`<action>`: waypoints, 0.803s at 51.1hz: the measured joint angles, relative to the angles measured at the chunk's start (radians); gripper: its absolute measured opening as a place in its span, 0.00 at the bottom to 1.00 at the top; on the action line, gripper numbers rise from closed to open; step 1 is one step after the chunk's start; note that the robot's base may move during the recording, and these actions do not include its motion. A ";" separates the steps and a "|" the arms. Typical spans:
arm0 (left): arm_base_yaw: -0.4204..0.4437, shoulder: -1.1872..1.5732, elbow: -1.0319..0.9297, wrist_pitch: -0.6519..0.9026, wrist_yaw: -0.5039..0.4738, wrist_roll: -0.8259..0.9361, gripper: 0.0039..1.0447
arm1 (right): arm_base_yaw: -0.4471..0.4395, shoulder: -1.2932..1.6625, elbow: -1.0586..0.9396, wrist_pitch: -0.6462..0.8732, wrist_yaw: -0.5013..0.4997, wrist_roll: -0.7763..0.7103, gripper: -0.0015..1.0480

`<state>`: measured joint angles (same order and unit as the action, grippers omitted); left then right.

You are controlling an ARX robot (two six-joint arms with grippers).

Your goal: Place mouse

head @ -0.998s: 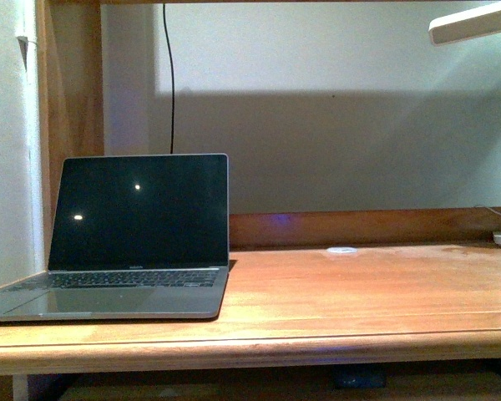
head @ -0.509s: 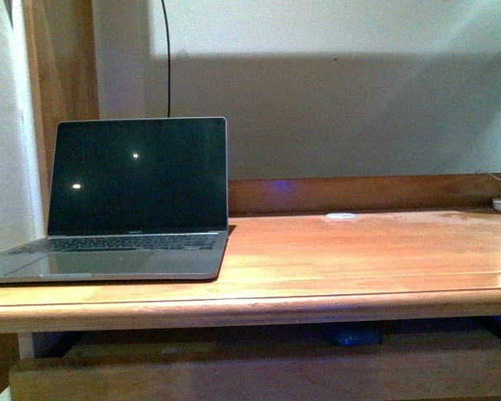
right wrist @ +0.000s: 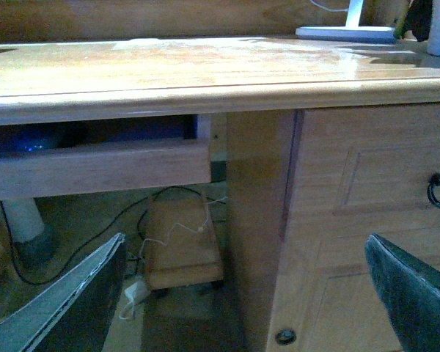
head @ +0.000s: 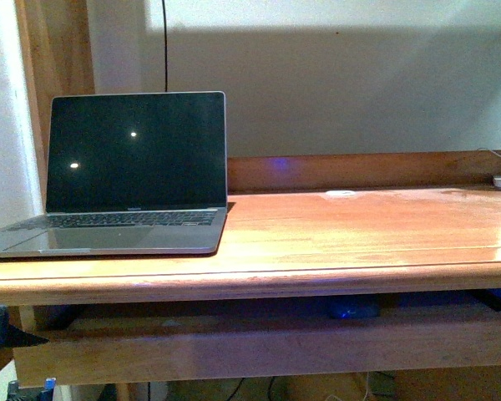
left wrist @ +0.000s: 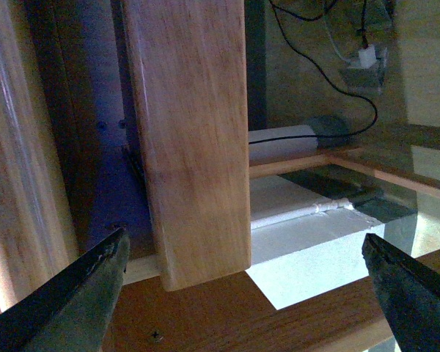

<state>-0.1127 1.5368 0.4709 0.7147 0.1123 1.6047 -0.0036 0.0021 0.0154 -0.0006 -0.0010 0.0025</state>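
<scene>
Under the desktop (head: 342, 242), on the pull-out tray (head: 259, 342), lies what looks like the mouse (head: 355, 309), dark, blue-glinting. The left gripper (left wrist: 243, 242) and right gripper (right wrist: 246, 240) gape, empty. The front camera has sunk: laptop (head: 134, 159) higher in frame than before.

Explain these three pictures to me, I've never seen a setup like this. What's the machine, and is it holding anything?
This is a robot with two arms, each ending in a pincer. The front picture comes from a camera on its body, facing a wooden desk. On it stand an open laptop, screen dark, and a small flat white disc near the back. Under the desktop a pull-out shelf carries a dark thing with a blue glow; I cannot tell whether that is the mouse. The other two pictures come from cameras on the wrists. They show the left pincer and the right pincer, each as two dark fingers spread wide with nothing between them. So both are open and empty.
</scene>
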 joint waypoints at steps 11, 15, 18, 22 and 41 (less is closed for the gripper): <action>0.051 0.076 0.026 0.082 0.066 0.075 0.93 | 0.000 0.000 0.000 0.000 0.000 0.000 0.93; 0.062 0.093 0.037 0.093 0.077 0.085 0.93 | 0.000 0.000 0.000 0.000 0.000 0.000 0.93; 0.069 0.108 0.047 0.104 0.084 0.090 0.93 | 0.000 0.000 0.000 0.000 0.000 0.000 0.93; 0.077 0.122 0.061 0.110 0.095 0.093 0.93 | 0.000 0.000 0.000 0.000 0.000 0.000 0.93; 0.082 0.228 0.141 0.122 0.121 0.048 0.93 | 0.000 0.000 0.000 0.000 0.000 0.000 0.93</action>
<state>-0.0311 1.7649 0.6117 0.8364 0.2337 1.6524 -0.0036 0.0021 0.0154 -0.0006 -0.0006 0.0025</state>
